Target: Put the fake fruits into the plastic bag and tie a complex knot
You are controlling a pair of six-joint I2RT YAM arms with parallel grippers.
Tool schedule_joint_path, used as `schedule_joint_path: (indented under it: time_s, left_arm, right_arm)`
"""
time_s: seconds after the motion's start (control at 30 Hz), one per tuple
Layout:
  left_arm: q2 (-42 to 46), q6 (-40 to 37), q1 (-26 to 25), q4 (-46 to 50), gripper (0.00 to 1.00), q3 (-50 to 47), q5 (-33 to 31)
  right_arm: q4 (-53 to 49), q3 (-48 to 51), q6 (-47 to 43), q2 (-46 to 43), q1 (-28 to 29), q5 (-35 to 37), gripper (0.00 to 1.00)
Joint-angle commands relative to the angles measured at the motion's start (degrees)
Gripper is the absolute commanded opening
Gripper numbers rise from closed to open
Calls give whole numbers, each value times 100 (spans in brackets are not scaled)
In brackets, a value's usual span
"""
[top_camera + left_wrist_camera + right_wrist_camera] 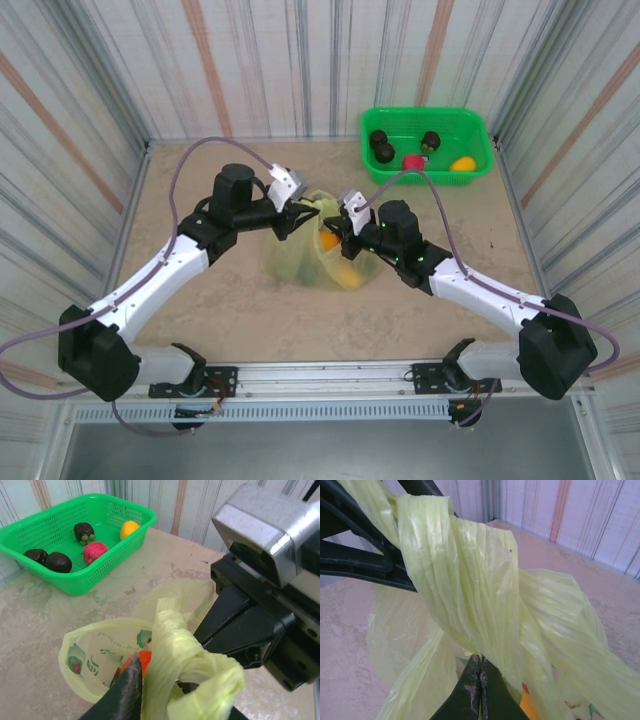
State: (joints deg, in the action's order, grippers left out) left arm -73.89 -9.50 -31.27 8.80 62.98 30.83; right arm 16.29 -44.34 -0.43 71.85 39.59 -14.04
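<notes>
The plastic bag, thin and pale yellow-green, sits slumped on the tabletop directly between the two pincers. Its body lies just below their tips, and its handles are gathered upward into a twisted band that rises to meet them. Through the film an orange fruit shows right beside the right pincer's tip. A yellow fruit lies lower in the bag, on the near side of that pincer. The right pincer is fully closed, its two tips pressed together against the underside of the twisted band; whether any film is nipped between them I cannot tell. The left pincer stands partly parted. The band runs through its gap, with one dark finger lying along the band's left side. The two pincers come at the bag from opposite sides and nearly meet above it. Well beyond the right pincer, toward the far right corner, a green basket holds the fruits not bagged: three dark ones, a pink one and a yellow-orange one. All of these are well apart from both pincers.
</notes>
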Motion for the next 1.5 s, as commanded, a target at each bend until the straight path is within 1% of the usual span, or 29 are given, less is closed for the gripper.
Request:
schedule_joint_path:
  time_s: [0.0,0.1,0.27,0.33,0.4,0.43,0.53,0.57,0.63,0.67,0.73,0.83,0.87,0.9,0.93,0.97,1.03,1.13,1.23,1.33,1.4,1.47]
  left_arm:
    - [259,-483,-40,136,30,0,27]
    - [254,-671,-38,138,36,-22,303]
    - [56,-698,-38,83,39,134,533]
    - [-45,-666,-46,45,42,210,485]
    - [-152,-535,-44,-76,48,271,382]
    - [-185,-495,-44,-122,49,291,387]
    - [-316,-388,-45,-211,50,354,390]
    - [-344,-348,-45,-256,49,366,379]
    - [-400,-319,-41,-295,43,389,468]
    - [-424,-317,-40,-296,39,397,515]
    - [-455,-336,-44,-313,27,400,617]
    - [-469,-457,-39,-283,7,409,696]
    - [-460,-510,-39,-274,0,401,705]
    - [-439,-564,-45,-288,0,391,722]
    - [-419,-600,-46,-300,0,358,731]
    - [-380,-650,-38,-308,0,335,732]
    - [-292,-761,-37,-342,0,276,716]
    - [-84,-1028,-62,-514,0,83,669]
    - [167,-1594,-184,-714,0,-201,634]
    - [345,-2361,-476,-686,0,-356,243]
    - [375,-2630,-587,-573,0,-336,109]
    - [380,-2770,-620,-485,0,-282,141]
  right_arm:
    - [-87,17,147,-138,-50,-158,0]
    - [-110,-9,143,-116,-49,-198,0]
    - [-118,-31,165,-91,-46,-235,0]
    - [-113,-44,177,-76,-45,-271,0]
    - [-118,-65,183,-58,-25,-314,0]
    - [-118,-79,183,-39,-15,-330,0]
    - [-118,-117,183,34,29,-343,0]
    - [-118,-128,183,59,46,-347,0]
    - [-126,-150,170,96,55,-343,0]
    - [-138,-154,172,105,55,-338,0]
    - [-159,-163,141,123,57,-302,0]
    - [-238,-195,97,135,60,-271,0]
    - [-285,-211,95,116,62,-214,3]
    - [-402,-245,95,77,57,-162,16]
    - [-564,-305,85,-6,63,-160,26]
    - [-879,-390,32,-153,66,-198,34]
    - [-1546,-562,-182,-549,31,-523,39]
    - [-2375,-613,-492,-1317,-81,-1064,49]
    - [-2948,-611,-763,-2001,-347,-1562,49]
    - [-3088,-626,-854,-2353,-883,-1818,43]
    - [-3150,-683,-1003,-2358,-1206,-2029,41]
    - [-3424,-902,-1403,-2162,-1384,-2374,43]
